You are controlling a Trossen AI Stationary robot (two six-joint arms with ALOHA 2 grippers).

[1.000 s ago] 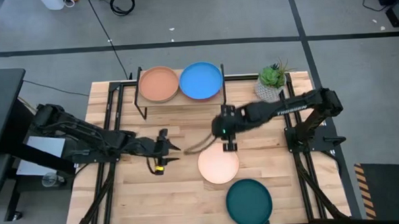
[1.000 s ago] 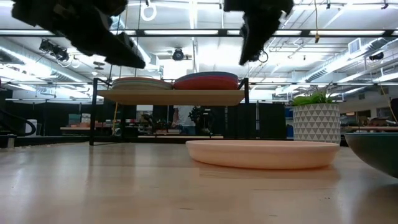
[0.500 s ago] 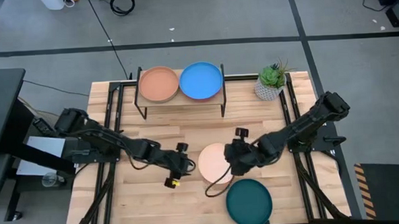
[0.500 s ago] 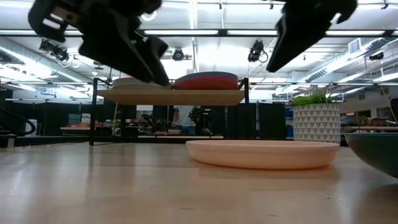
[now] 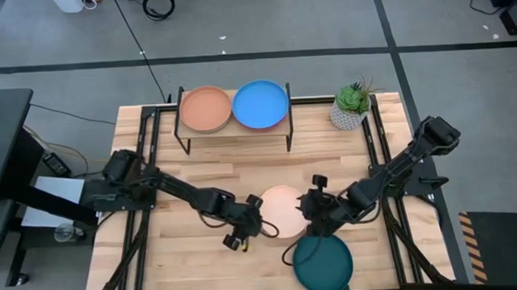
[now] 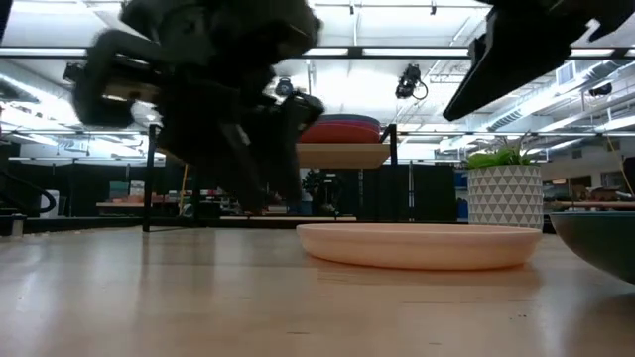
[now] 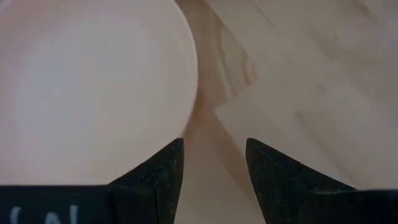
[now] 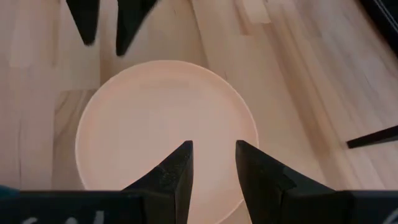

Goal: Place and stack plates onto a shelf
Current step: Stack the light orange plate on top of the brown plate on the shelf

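Observation:
The peach plate (image 5: 283, 211) rests flat on the tabletop, also seen in the low view (image 6: 422, 245). The dark teal plate (image 5: 322, 262) sits nearer the near edge. On the shelf (image 5: 234, 129) stand an orange-topped stack (image 5: 206, 109) and a blue-topped stack (image 5: 260, 104). My left gripper (image 5: 256, 222) is open at the peach plate's left rim (image 7: 189, 93), one finger over the plate and one over the wood (image 7: 214, 149). My right gripper (image 5: 311, 211) is open above the plate's right side (image 8: 214, 152), raised well off the table (image 6: 536, 50).
A potted plant (image 5: 351, 105) stands at the far right beside the shelf, also seen in the low view (image 6: 504, 193). Black frame rails (image 5: 145, 150) run along both table sides. Bare wood (image 5: 185, 262) lies near and left of the plates.
My left gripper has travelled right and toward the near edge, and down, reaching the peach plate's left rim. My right gripper has swung from near the shelf toward the near edge and now hangs over the plate's right side. The plates have kept still.

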